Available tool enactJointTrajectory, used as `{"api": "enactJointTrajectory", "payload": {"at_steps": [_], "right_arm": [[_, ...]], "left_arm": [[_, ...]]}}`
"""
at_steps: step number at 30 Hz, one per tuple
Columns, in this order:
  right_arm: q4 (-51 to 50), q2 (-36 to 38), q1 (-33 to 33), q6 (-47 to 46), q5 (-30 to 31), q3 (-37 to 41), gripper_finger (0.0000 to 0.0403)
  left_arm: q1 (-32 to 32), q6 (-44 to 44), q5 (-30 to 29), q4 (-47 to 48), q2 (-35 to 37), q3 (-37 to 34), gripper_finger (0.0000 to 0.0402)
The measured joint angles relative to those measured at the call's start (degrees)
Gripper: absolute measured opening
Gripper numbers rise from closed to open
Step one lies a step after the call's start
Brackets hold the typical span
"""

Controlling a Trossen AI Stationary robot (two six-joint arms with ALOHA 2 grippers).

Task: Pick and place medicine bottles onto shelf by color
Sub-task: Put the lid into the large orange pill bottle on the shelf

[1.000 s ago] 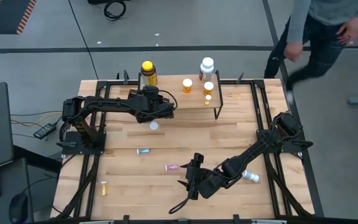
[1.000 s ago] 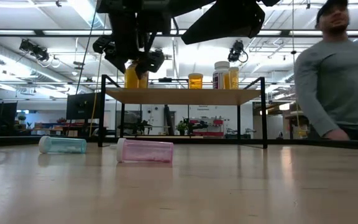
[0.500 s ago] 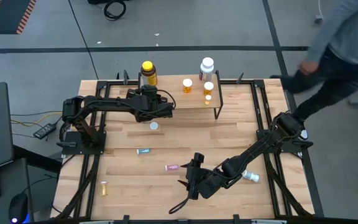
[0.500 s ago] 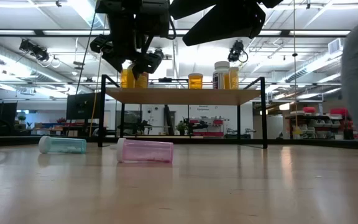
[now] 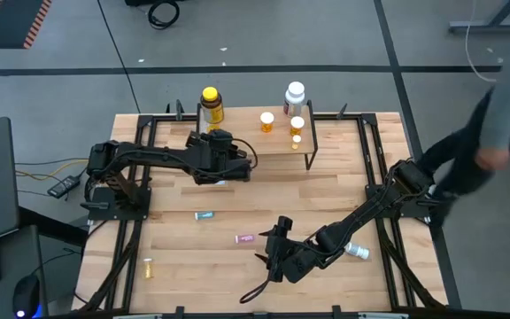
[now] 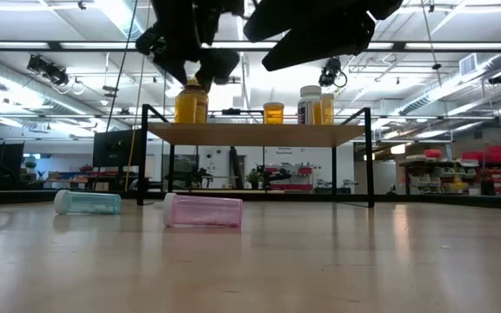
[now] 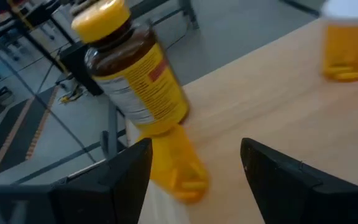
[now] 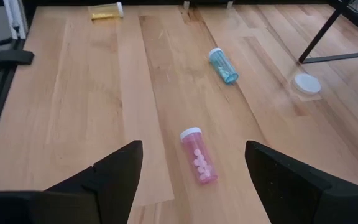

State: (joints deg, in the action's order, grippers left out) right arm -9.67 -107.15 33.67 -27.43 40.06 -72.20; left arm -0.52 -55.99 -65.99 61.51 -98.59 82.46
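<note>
The left gripper (image 7: 194, 165) hangs spread over the shelf (image 5: 277, 142) — nothing held; the right gripper (image 8: 194, 165), also spread, needs to drop onto the pink vial (image 8: 199, 156).

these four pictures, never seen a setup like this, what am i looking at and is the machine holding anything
It is one moment seen by four cameras: one above the table, one at table-top level, and one on each wrist of a two-armed robot.

The left gripper hangs open at the shelf, right by the big yellow bottle; its wrist camera shows that bottle and a small yellow vial standing on the plank. The right gripper hovers open above the pink vial. Neither holds anything.

A white bottle and orange vials already stand on the shelf. On the table lie the teal vial, a yellow vial and a loose white cap. A person passes beside the table.
</note>
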Motion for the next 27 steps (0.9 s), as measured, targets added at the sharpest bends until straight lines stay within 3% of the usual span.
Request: {"api": "enactJointTrajectory", "payload": {"at_steps": [10, 18, 27], "right_arm": [[-1.3, 0.0, 0.0, -0.8, 1.3, 0.0, 0.0293], [-4.3, -0.1, 0.0, -2.7, 2.8, 0.0, 0.0293], [-8.3, -0.7, 0.1, -9.0, 4.5, 1.0, 0.0293]], "left_arm": [[7.7, 0.4, -0.8, 7.2, 0.0, 3.2, 0.0251], [17.6, 1.0, -0.7, 11.6, 0.0, 3.2, 0.0239], [30.3, -9.6, 6.6, 11.3, 0.0, 1.4, 0.0224]]}}
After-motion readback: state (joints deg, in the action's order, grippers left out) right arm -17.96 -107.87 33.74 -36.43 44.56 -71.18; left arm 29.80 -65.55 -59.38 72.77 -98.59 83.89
